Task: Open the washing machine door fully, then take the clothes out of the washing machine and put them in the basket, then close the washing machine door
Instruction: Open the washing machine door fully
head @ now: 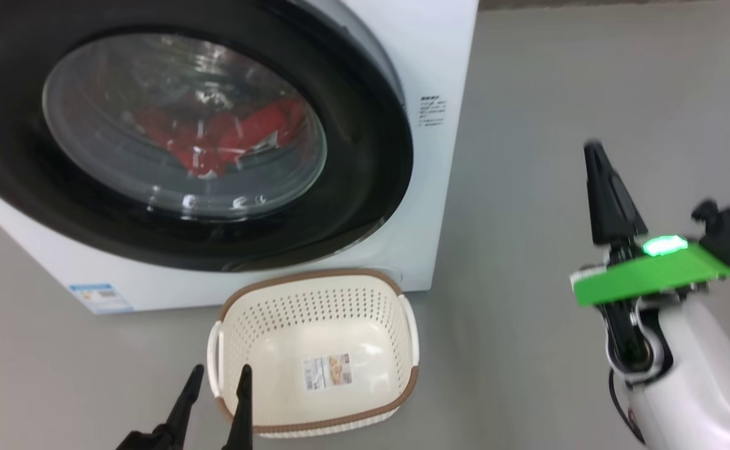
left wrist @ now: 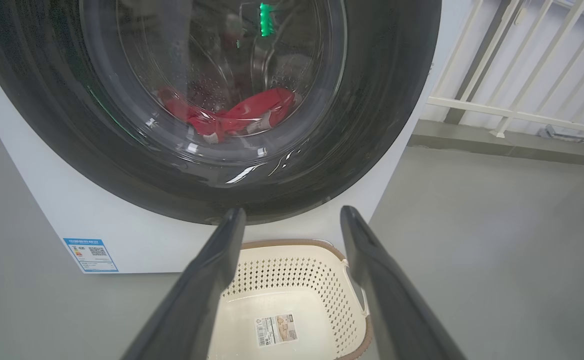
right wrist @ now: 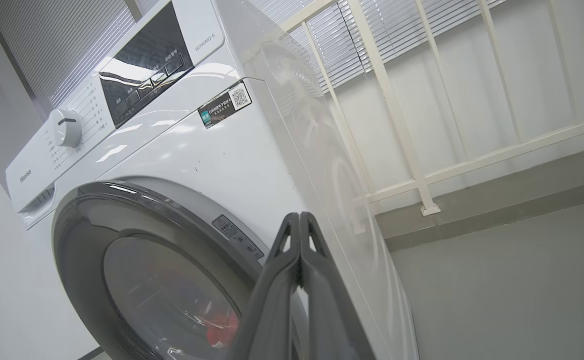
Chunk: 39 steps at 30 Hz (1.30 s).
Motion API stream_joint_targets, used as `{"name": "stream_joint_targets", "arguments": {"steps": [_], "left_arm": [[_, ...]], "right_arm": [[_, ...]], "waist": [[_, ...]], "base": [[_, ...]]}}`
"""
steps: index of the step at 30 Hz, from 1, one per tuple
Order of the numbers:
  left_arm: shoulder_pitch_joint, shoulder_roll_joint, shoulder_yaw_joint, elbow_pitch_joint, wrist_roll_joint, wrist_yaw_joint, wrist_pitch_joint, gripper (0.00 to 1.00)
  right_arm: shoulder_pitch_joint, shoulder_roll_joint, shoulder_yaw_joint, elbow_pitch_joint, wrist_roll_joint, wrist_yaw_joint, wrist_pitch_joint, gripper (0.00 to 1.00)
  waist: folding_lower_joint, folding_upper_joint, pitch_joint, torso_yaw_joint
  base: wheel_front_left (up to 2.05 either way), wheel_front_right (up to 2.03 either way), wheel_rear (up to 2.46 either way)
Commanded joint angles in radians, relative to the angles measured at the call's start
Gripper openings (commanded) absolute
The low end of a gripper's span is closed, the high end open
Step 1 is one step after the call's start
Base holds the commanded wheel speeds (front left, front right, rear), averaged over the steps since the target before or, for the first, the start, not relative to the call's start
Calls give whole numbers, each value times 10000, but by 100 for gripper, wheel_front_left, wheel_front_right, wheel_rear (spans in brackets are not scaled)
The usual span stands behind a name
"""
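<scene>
A white washing machine (head: 440,50) fills the head view from nine to twelve o'clock. Its black-rimmed washing machine door (head: 365,187) is closed, with red clothes (head: 227,140) behind the glass. The cream basket (head: 315,300) sits at six o'clock, just before it. The left gripper (head: 222,370) is at seven o'clock, fingers apart. The right gripper (head: 592,147) is at three o'clock, fingers pressed together.

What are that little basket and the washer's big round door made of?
The basket looks like moulded plastic, matt cream with a brown rim: thin walls with rows of holes. The washing machine door seems glossy black plastic around a clear window, probably glass: it mirrors lights and shows the red clothes behind.
</scene>
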Motion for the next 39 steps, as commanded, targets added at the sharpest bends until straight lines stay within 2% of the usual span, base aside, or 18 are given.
{"name": "stream_joint_targets", "arguments": {"steps": [1, 9, 15, 20, 21, 26, 34, 39], "left_arm": [[-408, 54, 251, -273, -79, 48, -122, 100], [-924, 54, -49, -227, -267, 58, -122, 100], [-1368, 54, -291, -157, -415, 47, -122, 100], [-1642, 54, -525, -123, -565, 61, -122, 100], [-1642, 54, -525, -123, -565, 61, -122, 100], [-1884, 54, -753, -71, -697, 71, -122, 100], [-2195, 54, -1131, -55, -913, 126, -122, 100], [-2279, 54, -1219, -72, -991, 172, -122, 100]], "right_arm": [[-595, -55, 394, -129, 194, -7, -63, 0], [-2227, -620, 1167, 519, 1261, -7, -63, 0], [-3317, -1387, 2481, 691, 3794, -7, 220, 0], [-4091, -2174, 3269, 344, 5794, -7, 1155, 0], [-4091, -2174, 3269, 344, 5794, -7, 1155, 0], [-4590, -2807, 3731, -271, 7456, -7, 2375, 0], [-5105, -3361, 3537, -283, 8925, -7, 3864, 0], [-5329, -3564, 3331, -122, 9328, -7, 4877, 0]], "waist": [[0, 0, 343, 268], [0, 0, 1219, 716], [0, 0, 1821, 1063], [0, 0, 2212, 1307], [0, 0, 2212, 1307], [0, 0, 2550, 1567], [0, 0, 2968, 1984], [0, 0, 3217, 2147]], "base": [[0, 0, 0], [0, 0, 0], [0, 0, 0], [0, 0, 0], [0, 0, 0], [0, 0, 0], [0, 0, 0], [0, 0, 0]]}}
